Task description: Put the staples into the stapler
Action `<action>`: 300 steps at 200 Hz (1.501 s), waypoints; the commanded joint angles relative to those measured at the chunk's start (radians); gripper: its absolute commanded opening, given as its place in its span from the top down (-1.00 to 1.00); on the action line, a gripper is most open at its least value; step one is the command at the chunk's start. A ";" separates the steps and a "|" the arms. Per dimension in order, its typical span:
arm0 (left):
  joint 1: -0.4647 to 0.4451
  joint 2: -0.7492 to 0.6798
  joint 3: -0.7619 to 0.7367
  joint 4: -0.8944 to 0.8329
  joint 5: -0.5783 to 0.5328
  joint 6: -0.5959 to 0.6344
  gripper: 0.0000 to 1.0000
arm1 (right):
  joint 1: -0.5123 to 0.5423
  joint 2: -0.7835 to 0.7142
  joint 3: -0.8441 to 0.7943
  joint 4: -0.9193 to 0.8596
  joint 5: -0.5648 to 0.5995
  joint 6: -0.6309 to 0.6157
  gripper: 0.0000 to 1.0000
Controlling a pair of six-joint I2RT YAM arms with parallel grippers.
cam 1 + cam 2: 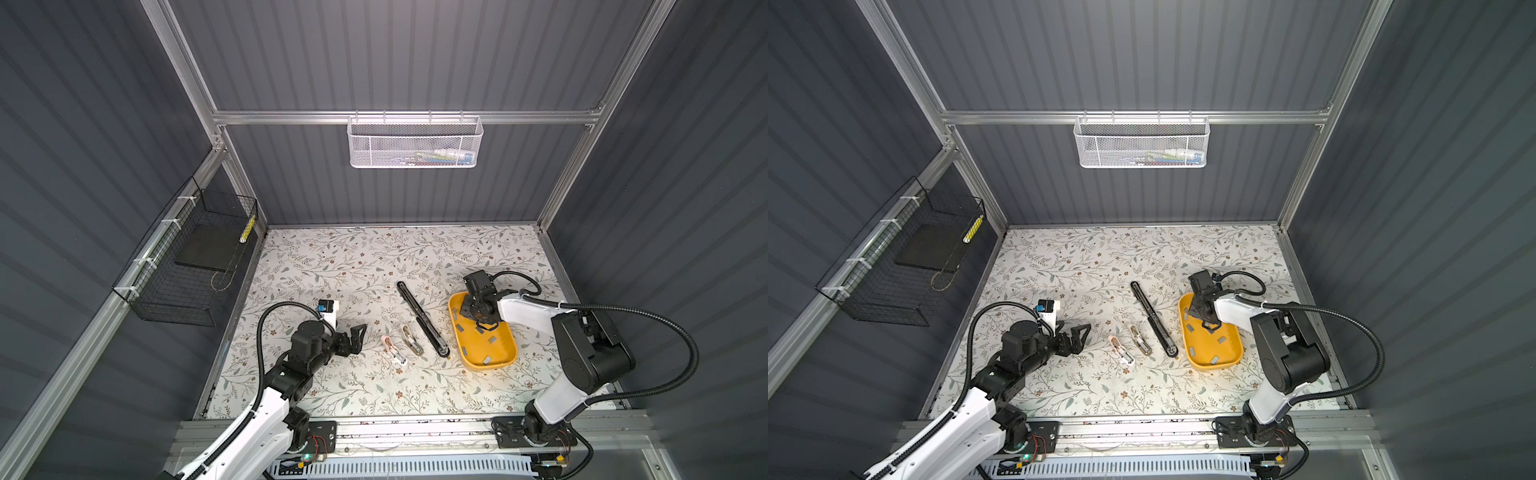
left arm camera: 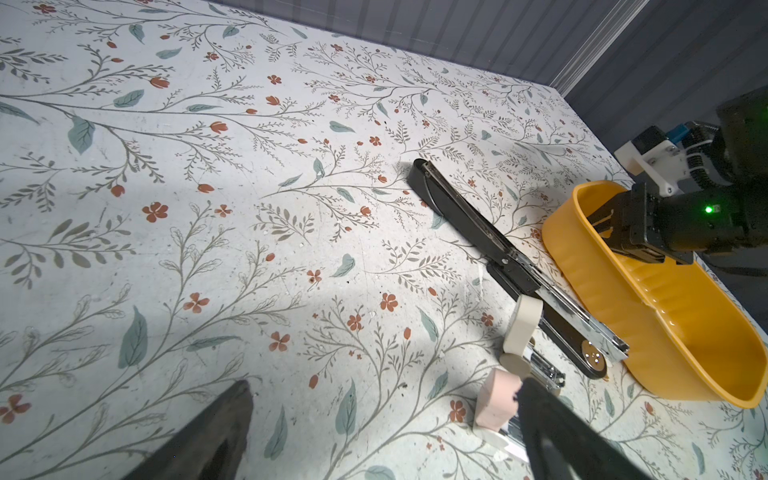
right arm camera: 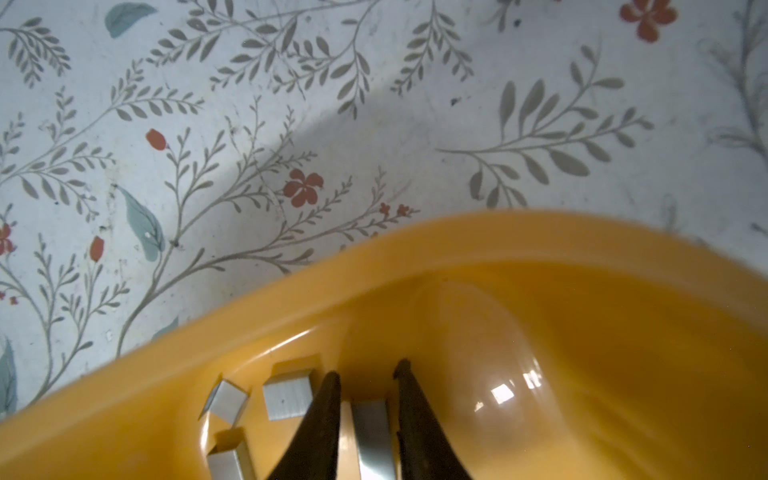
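The left jaws are wide open and hold nothing; they hang well above the tabletop, near the front, and point at the small pink stapler. Just past it lies a small tan stapler, and then a long black stapler, opened out flat so its shiny metal track shows. I cannot tell which of the three is to be filled. Just beside the black one sits a yellow tray, and the staples are in there, little grey strips spread over its floor. The right jaws reach down into the tray, toward its far end. They are nearly closed, one on each side of a single strip, but a thin bit of yellow shows beside it, so I cannot tell if they pinch it yet. The strip is thin and smooth, so it may slip or tip when lifted. A hard squeeze might snap it into bits. The jaws might bump the other strips close by, or shove the light tray into the black stapler. A crooked strip would not slide into a track.
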 commanded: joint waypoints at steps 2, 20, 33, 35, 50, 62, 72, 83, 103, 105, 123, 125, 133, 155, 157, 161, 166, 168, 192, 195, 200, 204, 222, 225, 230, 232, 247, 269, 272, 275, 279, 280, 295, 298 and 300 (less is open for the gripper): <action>0.000 -0.005 0.004 -0.013 -0.009 0.000 -0.99 | 0.012 -0.013 -0.028 -0.067 0.011 0.010 0.44; 0.000 -0.006 0.004 -0.014 -0.008 0.000 -0.99 | 0.017 -0.014 -0.024 -0.076 0.023 0.016 0.44; 0.000 -0.008 0.003 -0.013 -0.007 0.000 -0.99 | 0.021 -0.014 -0.028 -0.072 0.027 0.016 0.44; 0.000 -0.007 0.003 -0.013 -0.007 -0.001 -1.00 | 0.022 -0.013 -0.028 -0.071 0.027 0.016 0.44; 0.000 -0.009 0.001 -0.014 -0.007 0.000 -0.99 | 0.022 -0.005 -0.027 -0.065 0.023 0.011 0.47; 0.000 -0.010 0.001 -0.013 -0.007 0.000 -0.99 | 0.022 0.009 -0.023 -0.059 0.021 0.008 0.49; 0.000 -0.011 0.001 -0.013 -0.007 -0.001 -0.99 | 0.021 0.022 -0.016 -0.056 0.021 0.006 0.53; 0.000 -0.010 0.001 -0.014 -0.007 0.000 -1.00 | 0.022 0.035 -0.008 -0.059 0.021 0.006 0.57; 0.000 -0.011 0.001 -0.014 -0.007 0.000 -0.99 | 0.021 0.047 -0.001 -0.058 0.021 0.003 0.60; 0.000 -0.009 0.002 -0.013 -0.007 0.000 -0.99 | 0.022 0.047 -0.002 -0.058 0.021 0.003 0.60; 0.000 -0.007 0.001 -0.013 -0.007 -0.001 -0.99 | 0.020 0.048 -0.002 -0.056 0.022 0.002 0.61; 0.000 -0.007 0.001 -0.013 -0.007 0.000 -0.99 | 0.021 0.047 -0.002 -0.056 0.021 0.000 0.60; 0.000 -0.007 0.002 -0.014 -0.007 0.000 -0.99 | 0.021 0.045 -0.001 -0.057 0.021 0.000 0.61; 0.000 -0.006 0.004 -0.012 -0.007 0.000 -0.99 | 0.022 0.025 -0.002 -0.067 0.028 -0.003 0.63; 0.000 -0.006 0.004 -0.012 -0.007 0.000 -0.99 | 0.022 0.023 -0.002 -0.068 0.028 -0.003 0.63; 0.000 -0.006 0.004 -0.011 -0.007 0.000 -0.99 | 0.021 0.016 -0.002 -0.069 0.032 -0.004 0.63; 0.000 -0.006 0.004 -0.011 -0.007 0.000 -0.99 | 0.021 0.005 -0.004 -0.073 0.035 -0.004 0.63; 0.000 -0.006 0.003 -0.012 -0.007 0.000 -0.99 | 0.021 0.001 -0.004 -0.074 0.036 -0.006 0.63; 0.000 -0.006 0.004 -0.013 -0.007 0.000 -1.00 | 0.023 -0.075 -0.020 -0.087 0.048 -0.012 0.64; 0.000 -0.006 0.004 -0.013 -0.007 -0.001 -0.99 | 0.022 -0.087 -0.022 -0.088 0.047 -0.011 0.64; 0.000 -0.007 0.003 -0.013 -0.007 0.000 -0.99 | 0.025 -0.106 -0.028 -0.090 0.047 -0.014 0.64; 0.000 -0.007 0.003 -0.013 -0.007 0.000 -0.99 | 0.026 -0.122 -0.032 -0.091 0.048 -0.013 0.64; 0.000 -0.009 0.002 -0.013 -0.006 0.000 -0.99 | 0.042 -0.198 -0.047 -0.100 0.051 -0.024 0.64; 0.000 -0.009 0.002 -0.013 -0.007 -0.001 -0.99 | 0.045 -0.209 -0.048 -0.101 0.052 -0.028 0.65; 0.000 -0.009 0.002 -0.013 -0.007 -0.001 -0.99 | 0.052 -0.229 -0.050 -0.107 0.056 -0.033 0.65; 0.000 -0.009 0.002 -0.014 -0.007 0.000 -0.99 | 0.055 -0.239 -0.051 -0.108 0.057 -0.035 0.65; 0.000 -0.007 0.002 -0.013 -0.006 0.000 -1.00 | 0.086 -0.307 -0.054 -0.114 0.066 -0.059 0.68; 0.000 -0.007 0.002 -0.012 -0.003 0.000 -0.99 | 0.165 -0.426 -0.060 -0.103 0.086 -0.117 0.67; 0.000 -0.007 0.002 -0.011 -0.002 0.000 -0.99 | 0.179 -0.443 -0.061 -0.102 0.091 -0.125 0.67; 0.000 -0.009 0.001 -0.012 -0.001 0.000 -0.99 | 0.190 -0.458 -0.062 -0.098 0.096 -0.136 0.67; 0.000 -0.009 0.001 -0.011 0.000 0.000 -0.99 | 0.210 -0.479 -0.063 -0.096 0.101 -0.149 0.67; 0.000 -0.010 0.001 -0.012 0.000 0.000 -0.99 | 0.213 -0.486 -0.062 -0.095 0.101 -0.152 0.67; 0.000 -0.011 0.001 -0.011 0.002 0.002 -0.99 | 0.271 -0.563 -0.053 -0.089 0.089 -0.211 0.68; 0.000 -0.010 0.001 -0.011 0.002 0.002 -1.00 | 0.283 -0.575 -0.050 -0.090 0.084 -0.224 0.68; 0.000 -0.010 0.002 -0.011 0.002 0.000 -0.99 | 0.289 -0.582 -0.048 -0.091 0.081 -0.231 0.68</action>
